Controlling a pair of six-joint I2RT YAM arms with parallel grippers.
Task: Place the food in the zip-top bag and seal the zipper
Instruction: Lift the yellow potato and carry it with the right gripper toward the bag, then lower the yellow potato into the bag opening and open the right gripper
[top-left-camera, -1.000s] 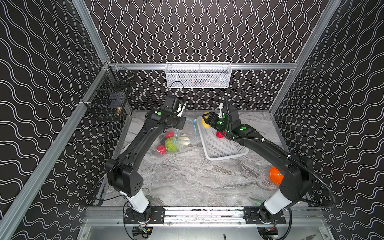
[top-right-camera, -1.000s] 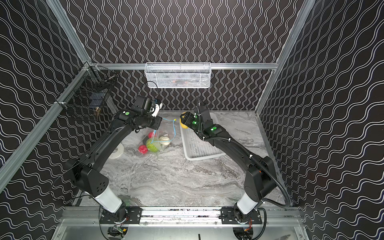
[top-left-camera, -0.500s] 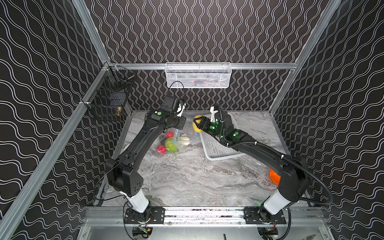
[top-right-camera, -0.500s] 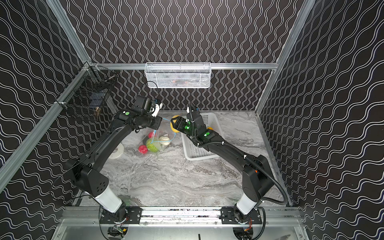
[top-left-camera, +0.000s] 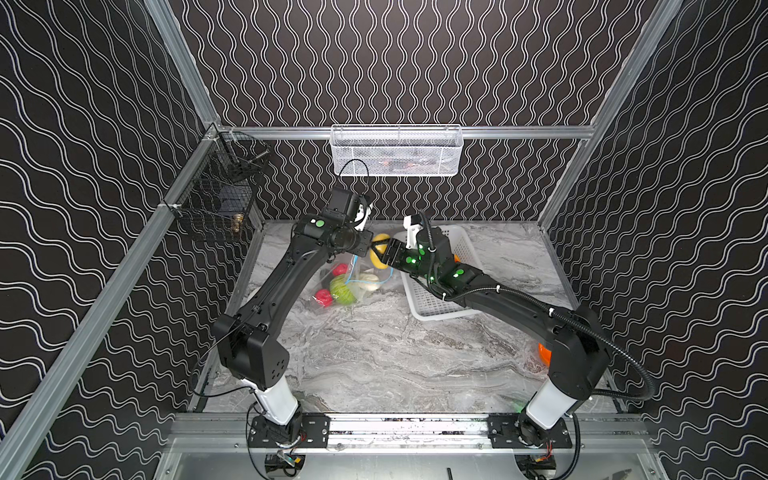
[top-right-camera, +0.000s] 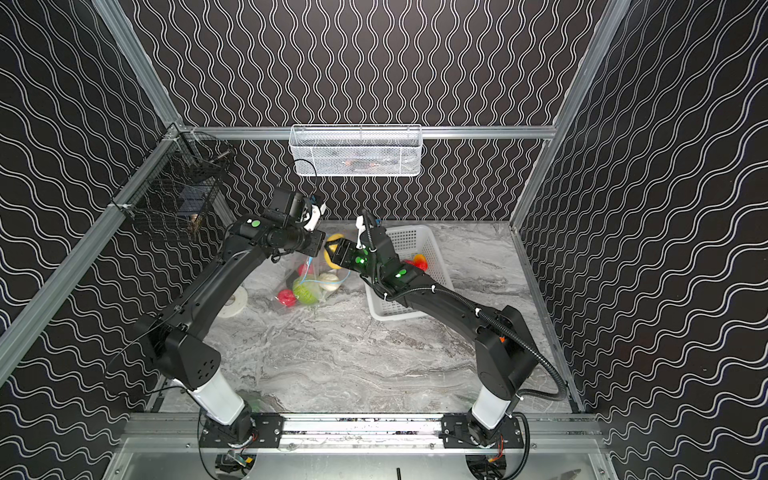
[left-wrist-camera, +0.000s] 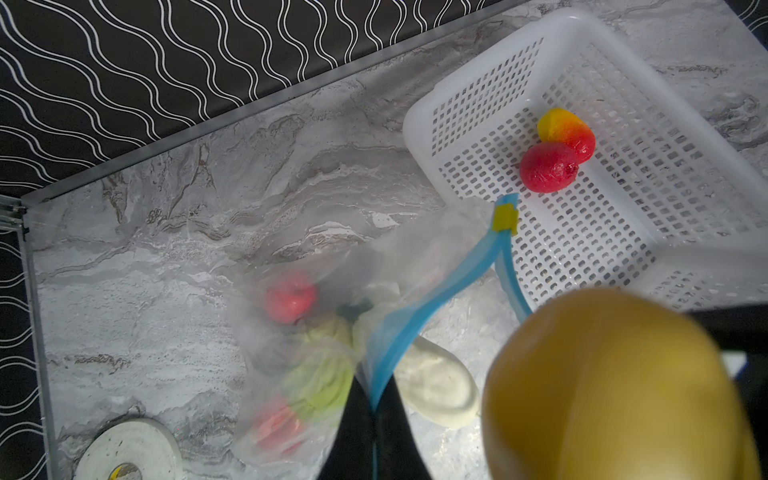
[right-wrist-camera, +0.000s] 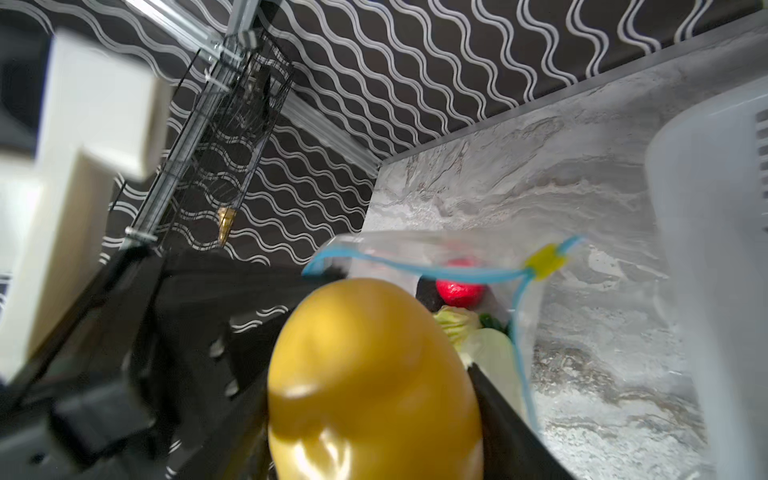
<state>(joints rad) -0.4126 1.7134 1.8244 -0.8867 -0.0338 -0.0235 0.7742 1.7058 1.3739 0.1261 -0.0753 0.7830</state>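
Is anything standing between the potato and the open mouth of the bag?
Nothing visible. The left gripper pinches the zipper, holding the bag mouth open, and the potato in the right gripper hangs right before it.

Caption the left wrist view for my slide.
Left pincer holds the zip-top bag by its zipper, yellow potato close by; red round and pepper in the white basket.

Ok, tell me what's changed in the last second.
The right gripper, shut on the yellow potato, has swung leftward from over the white basket toward the zip-top bag mouth, and is now close beside the left gripper. Nothing was grasped or released. The left gripper still pinches the zipper strip, holding the bag up. The food inside hasn't moved.
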